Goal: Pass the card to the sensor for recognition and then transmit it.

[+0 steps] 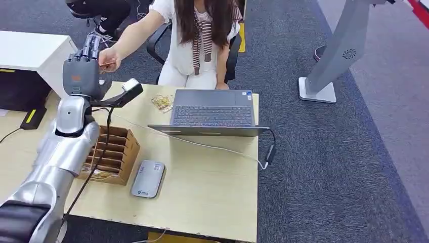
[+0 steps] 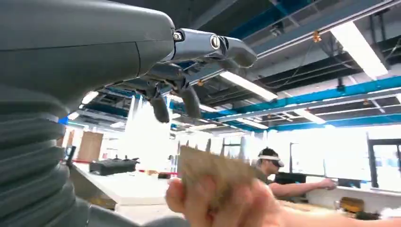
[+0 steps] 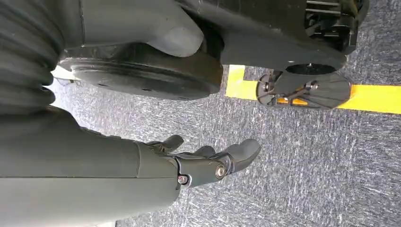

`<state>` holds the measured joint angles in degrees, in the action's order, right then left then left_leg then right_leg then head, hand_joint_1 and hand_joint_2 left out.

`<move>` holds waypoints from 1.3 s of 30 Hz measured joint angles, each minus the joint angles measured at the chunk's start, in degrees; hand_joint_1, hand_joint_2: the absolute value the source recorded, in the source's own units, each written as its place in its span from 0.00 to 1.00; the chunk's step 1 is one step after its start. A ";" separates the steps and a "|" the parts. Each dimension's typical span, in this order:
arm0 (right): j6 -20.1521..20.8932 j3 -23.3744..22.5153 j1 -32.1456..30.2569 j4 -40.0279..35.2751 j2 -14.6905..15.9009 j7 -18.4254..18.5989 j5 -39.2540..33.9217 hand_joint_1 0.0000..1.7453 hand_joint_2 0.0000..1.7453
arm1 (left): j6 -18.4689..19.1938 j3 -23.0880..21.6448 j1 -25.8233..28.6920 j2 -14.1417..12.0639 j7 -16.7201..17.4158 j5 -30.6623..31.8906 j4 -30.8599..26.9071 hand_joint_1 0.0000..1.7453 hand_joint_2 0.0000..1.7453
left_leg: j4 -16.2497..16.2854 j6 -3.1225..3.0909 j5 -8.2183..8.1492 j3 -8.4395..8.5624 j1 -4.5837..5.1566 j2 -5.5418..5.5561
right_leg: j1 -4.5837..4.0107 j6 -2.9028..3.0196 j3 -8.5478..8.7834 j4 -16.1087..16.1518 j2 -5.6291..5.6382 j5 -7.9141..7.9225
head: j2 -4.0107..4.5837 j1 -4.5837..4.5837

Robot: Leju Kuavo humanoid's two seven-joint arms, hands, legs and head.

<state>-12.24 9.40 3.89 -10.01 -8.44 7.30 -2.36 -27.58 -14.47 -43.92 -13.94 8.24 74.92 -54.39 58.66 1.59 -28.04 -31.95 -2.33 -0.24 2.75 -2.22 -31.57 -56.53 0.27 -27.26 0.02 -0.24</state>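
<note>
In the head view, the left hand (image 1: 81, 71) is raised at about ten o'clock above the bench (image 1: 202, 197), fingers (image 1: 91, 46) pointing up and away. The card (image 1: 107, 65) is seen pinched in a person's hand (image 1: 110, 58), touching or just beside the robot's fingers; whether the fingers are also closed on it cannot be told from here. The sensor (image 1: 148, 178), a grey pad, lies at seven o'clock on the bench, beside the wooden card rack (image 1: 114, 152). A laptop (image 1: 212, 111) is set at twelve o'clock.

In the left wrist view, the fingers are seen spread and slightly curled, with the card held up by the person's hand beneath them, apart from the fingertips. Nothing is gripped by the robot.

In the right wrist view, the right hand (image 3: 198, 163) is hung over the carpet floor (image 3: 307, 179), fingers loosely parted and empty.

The handover is judged to be the step in hand, though its direction cannot be told. Withdrawal is called for along the open left edge, clear of the camera bracket (image 1: 124, 93) and rack.
</note>
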 joint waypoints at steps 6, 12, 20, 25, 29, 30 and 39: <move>-0.53 -0.17 -0.10 0.00 0.00 -0.37 -0.77 0.00 1.00 | -1.27 0.50 10.49 -0.22 -3.04 -4.17 -12.84 0.00 1.00 | 0.00 -0.03 -0.06 -0.03 0.00 -0.05 | 0.01 -0.04 -0.02 0.01 0.03 -0.05 | 0.00 -0.02; -1.12 -0.94 -0.30 0.02 0.00 -0.87 -1.31 0.00 1.00 | -2.25 1.31 21.16 -0.98 -4.61 -5.35 -25.18 0.00 1.00 | 0.00 -0.01 -0.08 -0.11 0.00 -0.05 | 0.00 -0.04 -0.10 0.02 0.02 -0.07 | 0.00 -0.04; -2.34 -3.06 -0.99 0.02 -0.11 -2.38 -4.44 0.00 1.00 | -8.22 3.47 45.43 -2.86 -9.40 -5.33 -44.57 0.00 1.00 | -0.03 -0.07 -0.35 -0.06 0.02 -0.33 | 0.03 -0.12 -0.13 0.02 0.25 -0.25 | 0.00 -0.02; -3.08 -5.05 -1.31 0.02 -0.57 -3.50 -6.19 0.00 1.00 | -5.97 4.17 62.35 -5.36 -6.74 -1.16 -53.47 0.00 1.00 | -0.03 -0.15 -0.49 -0.09 0.02 -0.28 | 0.03 -0.20 -0.13 0.04 0.18 -0.48 | 0.00 0.00; -3.41 -6.45 -1.49 0.02 -0.90 -4.09 -6.60 0.00 1.00 | -3.92 3.94 70.40 -8.37 -0.45 1.33 -57.67 0.00 1.00 | -0.03 -0.16 -0.49 -0.08 0.02 -0.16 | 0.03 -0.20 -0.12 0.05 0.03 -0.49 | 0.00 -0.02; -3.43 -6.71 -1.50 0.02 -0.96 -4.09 -6.75 0.00 1.00 | -3.11 3.65 71.51 -9.04 1.45 1.40 -58.29 0.00 1.00 | -0.03 -0.16 -0.49 -0.08 0.02 -0.13 | 0.02 -0.19 -0.08 0.05 -0.01 -0.50 | 0.00 -0.02; -3.52 -7.93 -1.57 0.00 -1.22 -4.04 -7.17 0.00 1.00 | -0.48 2.60 74.66 -12.28 6.16 -0.17 -59.90 0.00 1.00 | -0.03 -0.16 -0.48 -0.02 0.02 -0.08 | 0.03 -0.20 0.04 0.04 -0.04 -0.48 | 0.00 0.00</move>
<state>-15.76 1.46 2.32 -10.01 -9.66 3.26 -9.53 -28.06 -11.87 30.74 -26.23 14.40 74.75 -114.29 58.63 1.43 -28.52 -31.97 -2.31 -0.33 2.78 -2.42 -31.53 -56.49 0.23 -27.73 0.02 -0.24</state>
